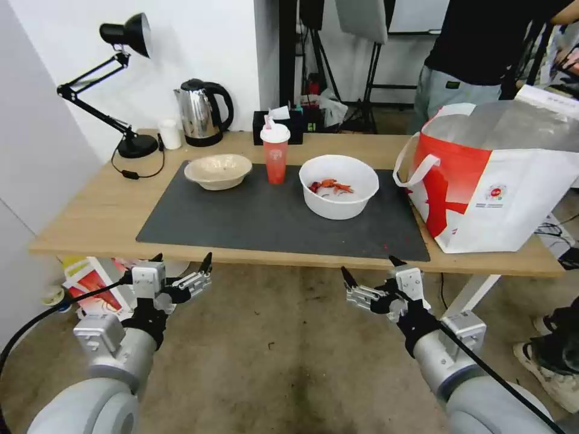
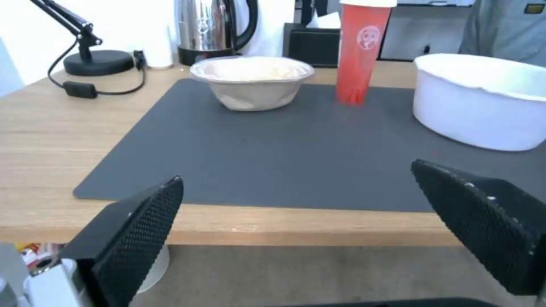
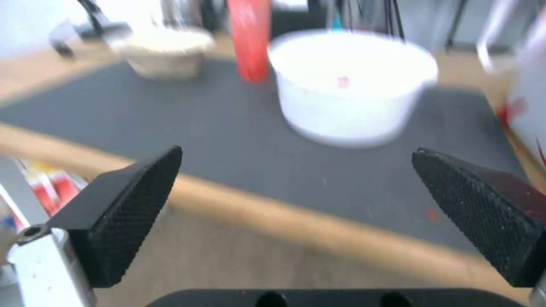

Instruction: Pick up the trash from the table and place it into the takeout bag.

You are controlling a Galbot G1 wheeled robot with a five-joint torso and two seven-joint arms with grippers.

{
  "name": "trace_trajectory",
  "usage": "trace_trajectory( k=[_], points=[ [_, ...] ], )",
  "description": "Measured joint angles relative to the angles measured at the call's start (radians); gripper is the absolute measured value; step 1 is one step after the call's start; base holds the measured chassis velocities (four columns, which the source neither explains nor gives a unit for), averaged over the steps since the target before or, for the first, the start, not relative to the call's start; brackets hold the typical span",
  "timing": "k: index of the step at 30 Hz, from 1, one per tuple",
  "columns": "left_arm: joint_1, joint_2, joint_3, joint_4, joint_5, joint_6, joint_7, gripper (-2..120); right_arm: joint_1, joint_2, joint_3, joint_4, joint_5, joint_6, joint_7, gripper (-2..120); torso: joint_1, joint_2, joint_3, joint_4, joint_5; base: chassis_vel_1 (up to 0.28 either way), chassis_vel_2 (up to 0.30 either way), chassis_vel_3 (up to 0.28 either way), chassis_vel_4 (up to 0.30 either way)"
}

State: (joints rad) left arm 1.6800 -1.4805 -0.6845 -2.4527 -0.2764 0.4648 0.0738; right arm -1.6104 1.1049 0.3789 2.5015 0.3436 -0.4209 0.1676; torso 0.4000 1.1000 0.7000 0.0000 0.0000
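Both pincers, left [image 1: 181,268] & right [image 1: 369,272], spread wide w/ nothing held, low before desk [image 1: 90,217] front edge, prob. staged for reach; beige bowl [image 1: 218,171], red cup [image 1: 275,152], white bowl [image 1: 338,185] on desk mat [image 1: 271,217], takeout bag [image 1: 488,181] at desk's right end.

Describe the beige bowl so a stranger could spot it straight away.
Find the dark grey mat on the wooden table. Three containers stand along its far side; the beige bowl is the leftmost, next to the red cup. It is shallower than the white bowl and looks empty.
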Motion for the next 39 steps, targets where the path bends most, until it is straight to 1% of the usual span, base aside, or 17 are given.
trace_trajectory(
  k=[2,7,9,11,12,16,18,20,23,24,27,32,35,36,39],
  points=[
    [-0.001,0.0,0.0,0.006,0.0,0.0,0.003,100,0.024,-0.004,0.009,-0.01,-0.007,0.062,-0.04,100,0.0,0.0,0.0,-0.0002,-0.0002,0.0,0.0,0.0,0.0],
    [-0.001,0.0,0.0,0.013,0.004,0.017,0.01,100,0.092,-0.023,0.02,-0.053,0.008,0.093,-0.066,100,0.0,0.0,0.0,0.0,0.0,0.0,0.0,0.0,0.0],
    [0.0,0.0,0.001,0.017,0.007,0.024,0.013,100,0.131,-0.044,0.025,-0.079,0.029,0.108,-0.072,100,0.0,0.0,0.0,0.0001,0.0003,0.0,0.0,0.0,0.0],
    [-0.001,0.0,0.003,0.018,0.009,0.027,0.015,100,0.184,-0.081,0.032,-0.114,0.063,0.139,-0.087,100,0.0,0.0,0.0,0.0,0.0,0.0,0.0,0.0,0.0],
    [-0.001,0.0,0.003,0.018,0.009,0.027,0.015,100,0.184,-0.081,0.032,-0.114,0.063,0.139,-0.087,100,0.0,0.0,0.0,0.0,0.0,0.0,0.0,0.0,0.0],
    [-0.005,0.0,0.001,0.024,0.026,0.036,0.02,100,0.276,-0.138,0.039,-0.155,0.137,0.185,-0.119,100,0.0,0.0,0.0,0.0,0.0001,0.0,0.0,0.0,0.0],
    [-0.006,0.0,0.001,0.027,0.028,0.037,0.022,100,0.3,-0.152,0.039,-0.164,0.154,0.191,-0.128,100,0.0,0.0,0.0,0.0,-0.0001,0.0,0.0,0.0,0.0],
    [-0.007,0.0,0.001,0.03,0.029,0.038,0.023,100,0.326,-0.166,0.034,-0.177,0.17,0.193,-0.132,100,0.0,0.0,0.0,0.0,0.0,0.0,0.0,0.0,0.0],
    [-0.011,-0.002,0.003,0.036,0.038,0.043,0.024,100,0.407,-0.211,0.002,-0.22,0.224,0.195,-0.157,100,0.0,0.0,0.0,0.0,0.0002,0.0,0.0,0.0,0.0],
    [-0.011,-0.002,0.003,0.036,0.038,0.043,0.024,100,0.407,-0.211,0.002,-0.22,0.224,0.195,-0.157,100,0.0,0.0,0.0,0.0,0.0002,0.0,0.0,0.0,0.0],
    [-0.014,-0.002,0.002,0.037,0.044,0.047,0.025,100,0.517,-0.267,-0.029,-0.261,0.303,0.177,-0.197,100,0.0,0.0,0.0,0.0,0.0,0.0,0.0,0.0,0.0],
    [-0.014,-0.002,0.001,0.037,0.044,0.048,0.025,100,0.54,-0.278,-0.036,-0.27,0.325,0.168,-0.202,100,0.0,0.0,0.0,0.0001,-0.0001,0.0,0.0,0.0,0.0],
    [-0.016,-0.001,0.001,0.037,0.044,0.048,0.026,100,0.626,-0.317,-0.064,-0.31,0.397,0.142,-0.217,100,0.0,0.0,0.0,0.0,0.0,0.0,0.0,0.0,0.0],
    [-0.016,-0.001,0.001,0.037,0.044,0.048,0.026,100,0.626,-0.317,-0.064,-0.31,0.397,0.142,-0.217,100,0.0,0.0,0.0,0.0,0.0,0.0,0.0,0.0,0.0],
    [-0.019,-0.001,0.0,0.04,0.044,0.048,0.026,100,0.727,-0.361,-0.113,-0.356,0.465,0.103,-0.225,100,0.0,0.0,0.0,0.0001,0.0001,0.0,0.0,0.0,0.0]
  ],
)
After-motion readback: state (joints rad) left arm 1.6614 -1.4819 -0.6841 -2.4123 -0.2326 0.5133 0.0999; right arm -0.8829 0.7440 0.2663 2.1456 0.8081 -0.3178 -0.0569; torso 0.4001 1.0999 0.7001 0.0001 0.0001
